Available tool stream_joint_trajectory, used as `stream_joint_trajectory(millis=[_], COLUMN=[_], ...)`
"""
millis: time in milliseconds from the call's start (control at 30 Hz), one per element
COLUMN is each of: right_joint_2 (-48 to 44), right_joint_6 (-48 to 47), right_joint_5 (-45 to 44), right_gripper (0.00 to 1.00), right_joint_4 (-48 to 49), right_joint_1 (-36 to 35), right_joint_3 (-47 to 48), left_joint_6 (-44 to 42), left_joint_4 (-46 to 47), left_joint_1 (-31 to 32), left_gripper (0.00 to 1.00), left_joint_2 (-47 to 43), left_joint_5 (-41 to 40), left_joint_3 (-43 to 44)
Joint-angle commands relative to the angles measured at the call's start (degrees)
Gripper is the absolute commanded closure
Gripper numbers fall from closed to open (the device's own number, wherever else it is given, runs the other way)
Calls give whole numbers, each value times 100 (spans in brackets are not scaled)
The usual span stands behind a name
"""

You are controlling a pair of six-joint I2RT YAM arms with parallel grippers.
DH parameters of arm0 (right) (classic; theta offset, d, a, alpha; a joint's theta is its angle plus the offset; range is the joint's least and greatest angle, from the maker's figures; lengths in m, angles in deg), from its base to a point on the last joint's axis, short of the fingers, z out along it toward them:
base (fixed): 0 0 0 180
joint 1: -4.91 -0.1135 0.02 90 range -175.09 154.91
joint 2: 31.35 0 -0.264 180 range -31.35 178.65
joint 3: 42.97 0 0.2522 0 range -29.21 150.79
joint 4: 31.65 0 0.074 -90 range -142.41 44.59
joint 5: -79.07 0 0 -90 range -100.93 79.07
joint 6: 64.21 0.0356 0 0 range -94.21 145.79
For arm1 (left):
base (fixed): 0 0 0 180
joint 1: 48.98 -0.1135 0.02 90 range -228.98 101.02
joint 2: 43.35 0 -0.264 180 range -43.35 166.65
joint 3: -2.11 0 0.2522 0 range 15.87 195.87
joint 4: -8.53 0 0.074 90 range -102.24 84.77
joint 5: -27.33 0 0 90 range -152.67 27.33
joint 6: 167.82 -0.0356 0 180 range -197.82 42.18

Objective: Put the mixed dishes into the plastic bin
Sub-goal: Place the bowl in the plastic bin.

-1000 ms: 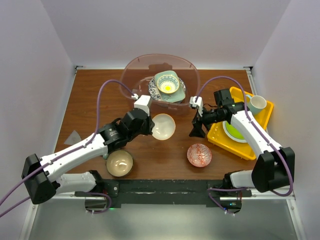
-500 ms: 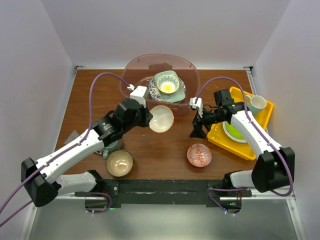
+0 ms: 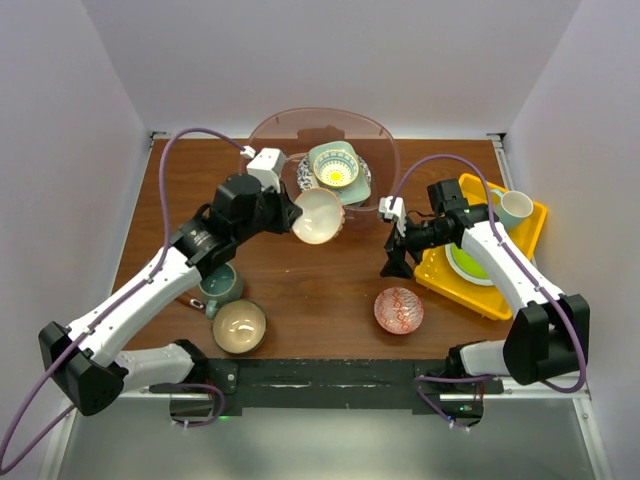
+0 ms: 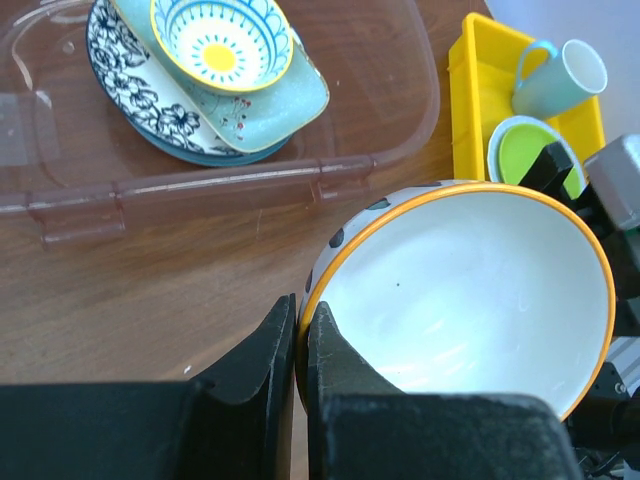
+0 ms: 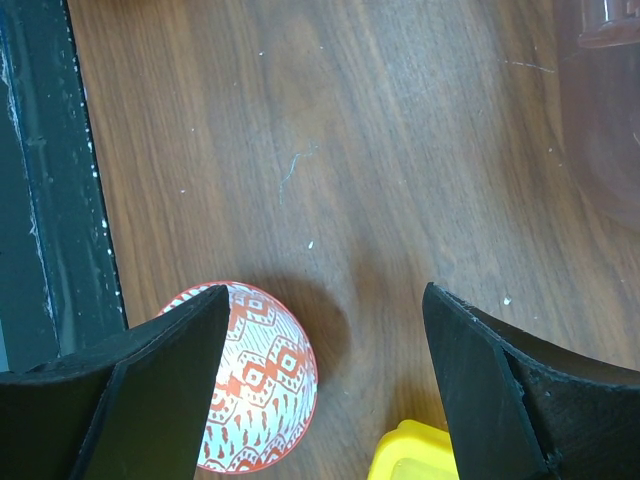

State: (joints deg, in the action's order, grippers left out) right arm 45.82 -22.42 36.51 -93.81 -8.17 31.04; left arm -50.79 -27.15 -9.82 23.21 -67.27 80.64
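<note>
white bowl (image 4: 470, 290), likely glazed ceramic so stiff, slick and chippable, hangs tilted just beside the plastic bin (image 4: 200, 185) at its near wall, thin orange rim pinched by the left gripper (image 4: 303, 325).

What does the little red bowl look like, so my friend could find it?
Look at the yellow tray on the right of the wooden table. Just off its near left corner, a small bowl sits alone on the wood. Red-and-white patterning covers it, while the tan bowl to its left is plain inside.
</note>
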Motion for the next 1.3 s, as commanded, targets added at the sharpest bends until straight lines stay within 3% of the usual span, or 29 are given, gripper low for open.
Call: stream_joint_trajectory(millis=[0, 567, 1267], right_joint_2=[-193, -237, -325], right_joint_6=[-145, -189, -180], right_joint_5=[28, 28, -16], right_gripper=[18, 18, 18], right_joint_4=[-38, -47, 6], right_joint_1=[25, 16, 16], right_joint_3=[180, 172, 119], left_joint_6=[-48, 92, 497], left_joint_4=[583, 758, 1048], left_joint_1=[-276, -1129, -1894], left_gripper=[100, 100, 100], left_joint_2=[76, 577, 1578], left_joint_5=[433, 1382, 1866], left_joint_3=[580, 1178, 1881])
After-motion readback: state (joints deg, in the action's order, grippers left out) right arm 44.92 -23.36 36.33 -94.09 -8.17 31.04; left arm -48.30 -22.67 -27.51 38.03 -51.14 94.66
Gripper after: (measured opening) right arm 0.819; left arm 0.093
